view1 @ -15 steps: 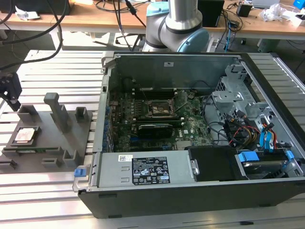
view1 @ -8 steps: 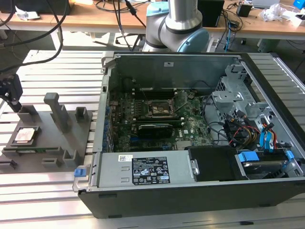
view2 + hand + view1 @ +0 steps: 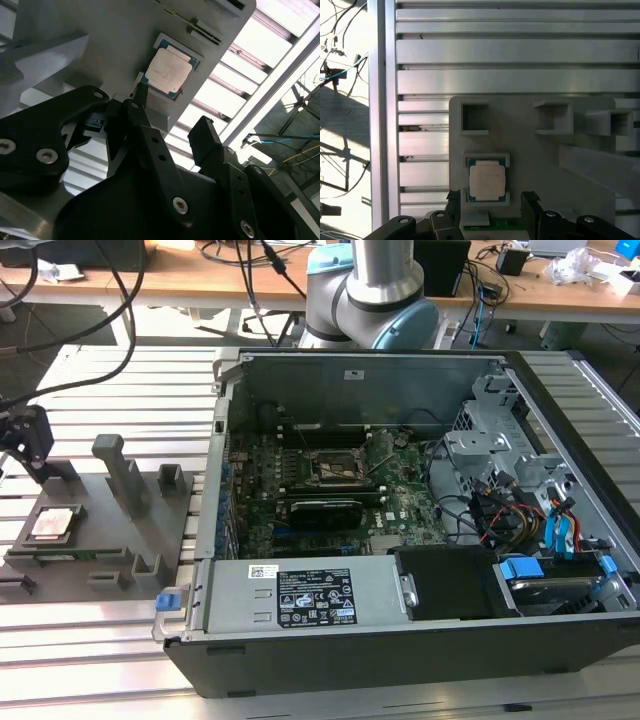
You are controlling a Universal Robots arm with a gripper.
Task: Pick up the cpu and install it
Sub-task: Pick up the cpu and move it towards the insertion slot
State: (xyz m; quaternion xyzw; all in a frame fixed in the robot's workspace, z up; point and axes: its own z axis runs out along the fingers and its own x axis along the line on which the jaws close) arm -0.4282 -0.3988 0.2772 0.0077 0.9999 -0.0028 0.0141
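Black two-finger gripper (image 3: 173, 105) on the arm, fingers (image 3: 150, 140) spread wide apart, nothing held between them. Hangs over the exterior view's left end of the long grey slotted metal table (image 3: 150, 390), just above a flat grey plastic tray (image 3: 100, 530) with blocks and little cups on it.

Just past the fingertips in both wrist views is the small flat square cpu (image 3: 487, 181), with a shiny pinkish-silver top and a thin dark rim. Lies flat in a shallow square pocket (image 3: 487, 156) of the grey tray, snug between low walls, in line with the gap between the fingers and not touching them.

Farther along the same tray are a square grey cup (image 3: 475, 117), then a second square grey cup (image 3: 552, 117) beside it. Also a tall grey post (image 3: 118, 465) standing up from the tray.

Off to the exterior view's right of the tray is a big dark metal computer case (image 3: 400, 362), lying on its side with the top open. Inside it:
- a green circuit board (image 3: 400, 510)
- a black-framed square socket (image 3: 338, 468) in the middle of that board
- a silver box with a white sticker (image 3: 310, 595) along the near wall
- red, yellow and blue wires (image 3: 520, 520) toward the near right corner — next to a blue plastic tab (image 3: 520, 568)

Behind the case are the arm's silver and light-blue base (image 3: 375, 290) and a wooden desk (image 3: 200, 285) with black cables.
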